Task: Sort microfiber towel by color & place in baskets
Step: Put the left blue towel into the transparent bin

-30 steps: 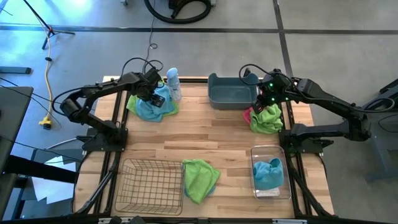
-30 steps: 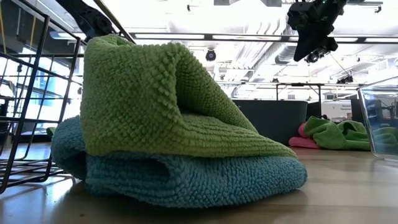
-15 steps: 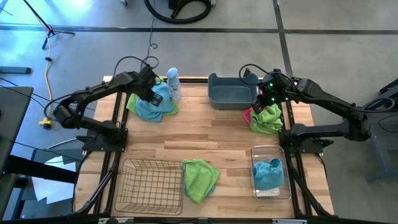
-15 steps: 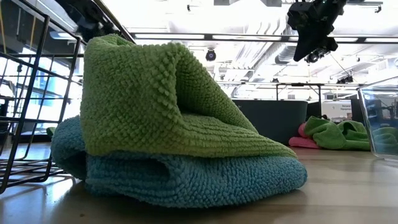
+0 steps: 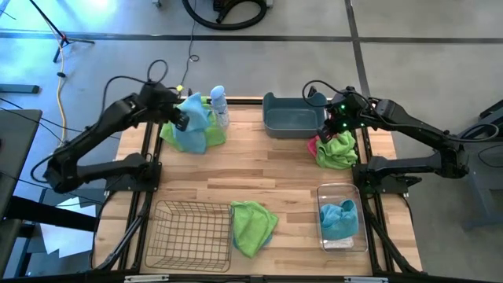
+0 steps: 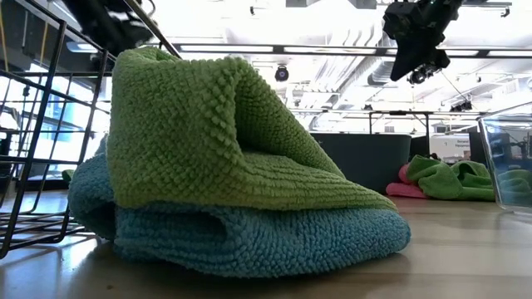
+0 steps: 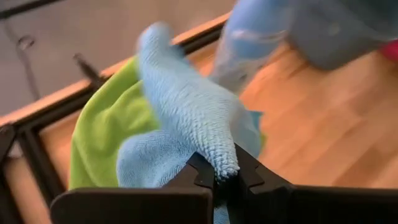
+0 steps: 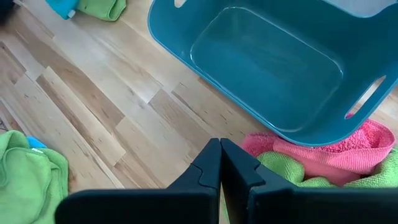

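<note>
- We are pinching a light blue towel (image 7: 186,112) in our left gripper (image 7: 222,182) fingers, above a green towel (image 5: 174,132) at the tabletop's (image 5: 259,169) eleven o'clock.
- Our right gripper (image 8: 220,163) is hovering at one o'clock, fingers pressed together, beside the blue-grey tub (image 5: 292,119).

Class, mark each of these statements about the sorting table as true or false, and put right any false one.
1. The left tool is shut on a blue towel. True.
2. The wire basket holds a green towel. False: it holds nothing; the green towel lies beside it on the table.
3. The clear bin holds a blue towel. True.
4. The blue-grey tub holds a pink towel. False: the tub holds nothing; the pink towel lies on the table beside it.
5. The right tool is open. False: its fingers are shut, holding nothing, above the table near the tub.
</note>
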Available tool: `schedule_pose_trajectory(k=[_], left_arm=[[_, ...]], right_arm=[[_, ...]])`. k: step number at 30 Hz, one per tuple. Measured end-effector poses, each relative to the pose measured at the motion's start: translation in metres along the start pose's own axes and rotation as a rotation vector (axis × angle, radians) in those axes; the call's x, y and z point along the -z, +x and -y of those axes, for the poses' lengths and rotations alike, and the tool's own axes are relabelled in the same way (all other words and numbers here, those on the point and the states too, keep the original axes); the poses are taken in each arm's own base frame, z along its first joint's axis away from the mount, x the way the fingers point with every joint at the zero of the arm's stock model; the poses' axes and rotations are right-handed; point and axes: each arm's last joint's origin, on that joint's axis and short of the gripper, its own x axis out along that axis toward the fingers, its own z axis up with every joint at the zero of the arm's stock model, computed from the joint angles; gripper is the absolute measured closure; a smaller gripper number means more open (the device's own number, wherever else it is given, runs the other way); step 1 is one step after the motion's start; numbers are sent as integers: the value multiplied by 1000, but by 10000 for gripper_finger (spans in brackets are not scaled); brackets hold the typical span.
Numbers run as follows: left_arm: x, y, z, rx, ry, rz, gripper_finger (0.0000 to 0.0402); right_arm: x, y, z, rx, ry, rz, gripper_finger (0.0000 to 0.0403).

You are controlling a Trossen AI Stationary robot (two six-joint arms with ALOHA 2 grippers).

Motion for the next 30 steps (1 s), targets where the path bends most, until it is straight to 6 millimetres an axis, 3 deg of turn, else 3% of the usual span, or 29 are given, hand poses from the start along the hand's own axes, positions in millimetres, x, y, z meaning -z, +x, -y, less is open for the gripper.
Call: schedule_pose_trajectory(k=[10,17,24,30], left_arm=[[-27,-66,17,137,121,177,401],[-36,-97,25,165,212,217,401],[-43,-116,26,167,254,282,401],[-45,-113,27,159,288,276,401]], right_arm=[[-4,0,-2,-19,28,44,403],[-4,0,-2,-21,51,46,403],[-6,0,-3,-29,70,63,403],[-9,0,-4,-42,80,91,403]])
